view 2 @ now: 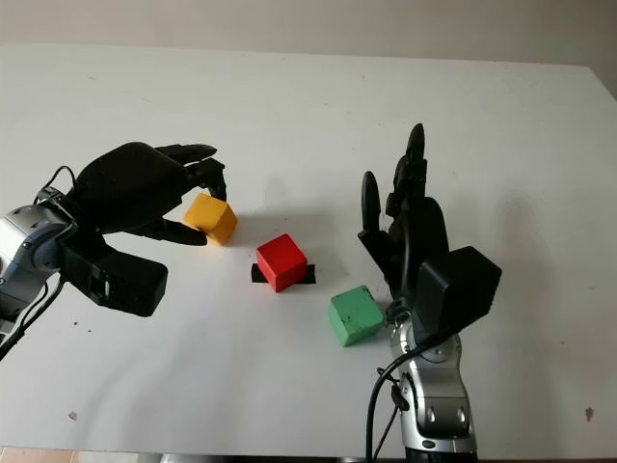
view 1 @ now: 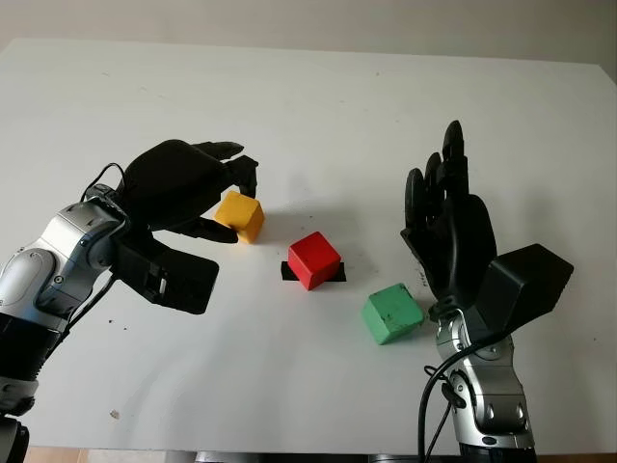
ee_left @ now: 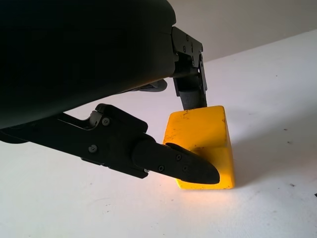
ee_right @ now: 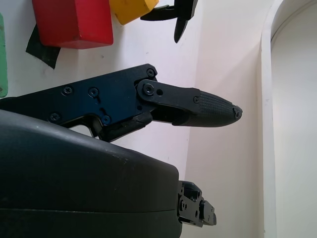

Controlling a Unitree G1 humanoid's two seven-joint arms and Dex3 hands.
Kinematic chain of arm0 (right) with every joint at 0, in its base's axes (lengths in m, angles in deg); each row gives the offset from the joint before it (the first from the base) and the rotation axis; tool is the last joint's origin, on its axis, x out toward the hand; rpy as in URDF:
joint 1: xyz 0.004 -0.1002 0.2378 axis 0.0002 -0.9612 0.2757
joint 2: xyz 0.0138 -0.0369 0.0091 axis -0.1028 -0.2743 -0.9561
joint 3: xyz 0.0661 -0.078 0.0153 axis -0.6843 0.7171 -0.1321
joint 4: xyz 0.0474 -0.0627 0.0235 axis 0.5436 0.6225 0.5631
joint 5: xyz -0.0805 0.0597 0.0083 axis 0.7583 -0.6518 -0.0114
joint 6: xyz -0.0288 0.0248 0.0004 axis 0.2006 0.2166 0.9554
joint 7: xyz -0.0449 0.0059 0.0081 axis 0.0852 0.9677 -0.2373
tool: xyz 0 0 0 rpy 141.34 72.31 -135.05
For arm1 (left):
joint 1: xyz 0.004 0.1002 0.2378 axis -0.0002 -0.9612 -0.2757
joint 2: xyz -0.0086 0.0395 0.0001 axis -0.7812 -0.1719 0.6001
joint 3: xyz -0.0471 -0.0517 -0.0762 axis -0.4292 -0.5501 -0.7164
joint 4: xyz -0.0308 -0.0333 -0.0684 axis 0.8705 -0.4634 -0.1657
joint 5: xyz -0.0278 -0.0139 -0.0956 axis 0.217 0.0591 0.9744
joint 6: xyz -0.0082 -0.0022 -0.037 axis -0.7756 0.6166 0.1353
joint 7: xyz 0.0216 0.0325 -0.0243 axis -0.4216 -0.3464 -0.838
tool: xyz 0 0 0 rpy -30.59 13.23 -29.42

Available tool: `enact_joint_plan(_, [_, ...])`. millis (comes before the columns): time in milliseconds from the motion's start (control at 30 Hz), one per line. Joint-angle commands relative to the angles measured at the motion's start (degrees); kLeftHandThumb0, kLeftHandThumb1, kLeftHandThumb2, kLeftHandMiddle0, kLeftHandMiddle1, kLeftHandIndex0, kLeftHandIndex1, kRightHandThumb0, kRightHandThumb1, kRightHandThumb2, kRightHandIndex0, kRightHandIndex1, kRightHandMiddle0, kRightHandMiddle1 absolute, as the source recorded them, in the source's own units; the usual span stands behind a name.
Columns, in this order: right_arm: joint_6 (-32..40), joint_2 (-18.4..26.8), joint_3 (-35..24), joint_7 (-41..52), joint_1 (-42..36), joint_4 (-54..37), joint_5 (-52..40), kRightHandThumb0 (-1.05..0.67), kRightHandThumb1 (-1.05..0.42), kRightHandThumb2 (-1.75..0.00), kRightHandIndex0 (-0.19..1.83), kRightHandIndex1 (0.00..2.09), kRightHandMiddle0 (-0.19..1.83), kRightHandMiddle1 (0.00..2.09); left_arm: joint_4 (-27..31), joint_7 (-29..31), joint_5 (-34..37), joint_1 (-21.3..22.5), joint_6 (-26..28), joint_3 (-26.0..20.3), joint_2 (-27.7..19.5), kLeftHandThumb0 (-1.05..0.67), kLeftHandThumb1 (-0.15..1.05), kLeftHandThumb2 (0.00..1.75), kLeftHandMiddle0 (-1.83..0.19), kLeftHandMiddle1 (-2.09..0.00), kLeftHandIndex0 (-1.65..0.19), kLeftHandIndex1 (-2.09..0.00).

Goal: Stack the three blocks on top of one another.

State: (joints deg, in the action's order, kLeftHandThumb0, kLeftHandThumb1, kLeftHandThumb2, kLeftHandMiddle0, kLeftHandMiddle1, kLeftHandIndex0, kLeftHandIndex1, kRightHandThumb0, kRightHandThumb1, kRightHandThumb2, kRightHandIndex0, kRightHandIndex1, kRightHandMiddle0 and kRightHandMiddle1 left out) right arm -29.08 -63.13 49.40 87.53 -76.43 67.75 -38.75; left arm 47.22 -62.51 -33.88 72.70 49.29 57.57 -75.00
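Green block skewed, beside open right hand.

Left hand curled in a pinch (right hand open, upright).

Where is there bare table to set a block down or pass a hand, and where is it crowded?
Free: the far table beyond both hands, and the near strip before the red block. Crowded: the middle row, with the left hand closing around the yellow block, and the green block beside the open right hand.
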Motion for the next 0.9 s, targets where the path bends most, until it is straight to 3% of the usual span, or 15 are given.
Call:
enact_joint_plan(0, [0.0,0.5,-0.1,-0.1,-0.3,-0.9,0.4,-0.69,-1.05,-0.57,-0.19,0.0,-0.19,0.0,1.2,1.1,2.8,1.6,-1.4,-1.2,-0.7,-0.43,1.05,0.16,-0.28,-0.06,-0.16,-1.62])
enact_joint_plan(133, [-0.4,0.4,-0.1,-0.1,-0.2,-0.5,0.4,-0.7,-1.05,-0.57,-0.19,0.0,-0.19,0.0,2.0,4.8,8.1,4.1,-2.8,-2.3,-1.0,-0.45,1.05,0.11,-0.28,-0.05,-0.16,-1.62])
enact_joint_plan(333, [-0.5,0.5,-0.1,0.1,-0.1,0.0,0.5,-0.71,-1.05,-0.58,-0.19,0.0,-0.19,0.0,0.2,12.9,17.0,12.1,-6.4,-2.3,-0.8,-0.43,1.04,0.07,-0.32,-0.07,-0.26,-1.55])
enact_joint_plan(433, [-0.3,0.6,0.0,0.1,-0.1,-0.1,0.7,-0.71,-1.05,-0.58,-0.19,0.0,-0.19,0.0,-0.3,18.0,20.5,15.8,-5.6,-1.6,-0.2,-0.43,1.04,0.06,-0.32,-0.07,-0.29,-1.52])
enact_joint_plan(733, [-0.4,0.3,0.4,0.0,-0.1,0.2,0.9,-0.72,-1.05,-0.58,-0.19,0.0,-0.19,0.0,-5.3,27.2,23.7,26.0,-6.7,1.4,3.6,-0.47,1.03,0.05,-0.36,-0.07,-0.4,-1.37])
enact_joint_plan(867, [-0.2,0.3,0.5,-0.1,-0.4,0.1,1.4,-0.71,-1.05,-0.6,-0.19,0.0,-0.19,0.0,-6.5,30.3,23.8,28.4,-6.2,3.3,5.9,-0.46,1.03,0.05,-0.36,-0.07,-0.4,-1.36])
